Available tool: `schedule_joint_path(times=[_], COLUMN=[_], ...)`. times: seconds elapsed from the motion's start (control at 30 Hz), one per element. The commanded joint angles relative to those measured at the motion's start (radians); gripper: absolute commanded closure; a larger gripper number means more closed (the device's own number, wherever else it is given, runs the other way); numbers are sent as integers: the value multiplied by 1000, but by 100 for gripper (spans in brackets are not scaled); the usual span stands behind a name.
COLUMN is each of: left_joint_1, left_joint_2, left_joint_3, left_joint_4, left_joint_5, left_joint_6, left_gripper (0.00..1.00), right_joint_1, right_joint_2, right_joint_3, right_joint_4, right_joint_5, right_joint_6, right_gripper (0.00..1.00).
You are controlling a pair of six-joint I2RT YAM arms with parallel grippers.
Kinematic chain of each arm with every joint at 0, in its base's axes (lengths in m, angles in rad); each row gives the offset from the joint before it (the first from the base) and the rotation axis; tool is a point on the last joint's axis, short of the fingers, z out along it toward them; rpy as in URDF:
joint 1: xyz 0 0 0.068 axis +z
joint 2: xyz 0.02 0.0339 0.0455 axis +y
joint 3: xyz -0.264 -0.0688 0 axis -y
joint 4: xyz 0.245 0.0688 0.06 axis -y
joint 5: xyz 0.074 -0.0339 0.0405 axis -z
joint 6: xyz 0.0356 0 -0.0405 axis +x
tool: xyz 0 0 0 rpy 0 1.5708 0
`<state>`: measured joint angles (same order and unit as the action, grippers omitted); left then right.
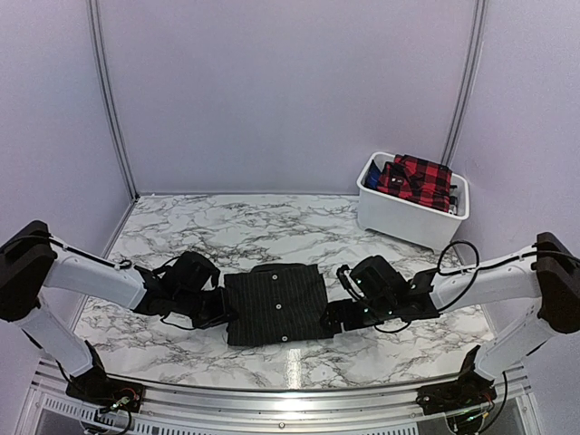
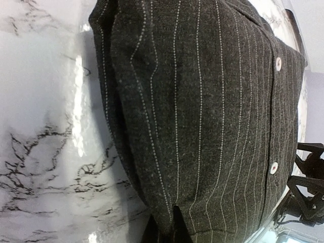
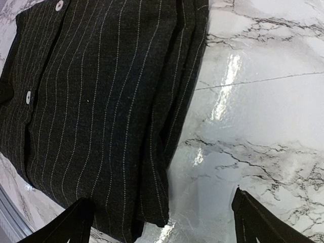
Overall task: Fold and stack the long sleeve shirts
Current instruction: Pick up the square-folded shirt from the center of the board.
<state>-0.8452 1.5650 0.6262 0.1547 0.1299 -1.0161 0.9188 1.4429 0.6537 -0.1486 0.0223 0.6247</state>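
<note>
Black pinstripe shirt (image 1: 276, 304): left hand (image 1: 226, 314) pinches edge, right hand (image 1: 333, 317) agape.

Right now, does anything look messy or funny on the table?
Not really. The pinstriped shirt lies folded in a tidy rectangle in the middle of the table. The plaid shirt pokes above the rim of the white bin, but it sits inside and nothing has spilled.
</note>
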Motion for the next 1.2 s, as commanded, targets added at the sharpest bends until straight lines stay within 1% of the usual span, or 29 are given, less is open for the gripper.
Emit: schedule_joint_path(times=[0.0,0.13,0.2,0.27,0.33,0.4,0.53,0.57,0.7,0.8,0.93,1.0,1.03,1.17], left_joint_1=[51,123,166,193,212,225,245,250,267,281,295,300,303,310], left_joint_2=[-69,-119,-141,-160,-169,-164,-147,-147,-156,-171,-190,-200,-207,-229], left_joint_3=[9,1,12,39,64,83,106,111,127,138,151,154,155,162], left_joint_4=[-86,-149,-205,-273,-314,-337,-372,-377,-407,-432,-461,-470,-473,-484], left_joint_5=[3,65,108,122,142,162,188,194,203,203,203,203,202,204], left_joint_6=[85,184,243,302,346,376,413,419,439,457,477,480,481,481], left_gripper=[100,100,100,100,100,100,100,100,100,100,100,100,100,100], right_joint_1=[22,32,33,32,32,32,34,34,32,31,33,35,35,40], right_joint_2=[27,28,28,29,36,56,109,124,186,239,314,335,340,357], right_joint_3=[35,48,57,65,78,98,143,156,222,258,319,328,326,320], right_joint_4=[43,72,84,97,109,121,141,169,159,170,161,153,153,116], right_joint_5=[-12,-12,-12,-12,-28,-47,-55,-55,-29,-27,-30,-27,5,32], right_joint_6=[10,26,31,37,41,49,64,63,61,56,42,47,49,49], right_gripper=[10,10,11,12,14,18,30,34,56,71,85,90,91,92])
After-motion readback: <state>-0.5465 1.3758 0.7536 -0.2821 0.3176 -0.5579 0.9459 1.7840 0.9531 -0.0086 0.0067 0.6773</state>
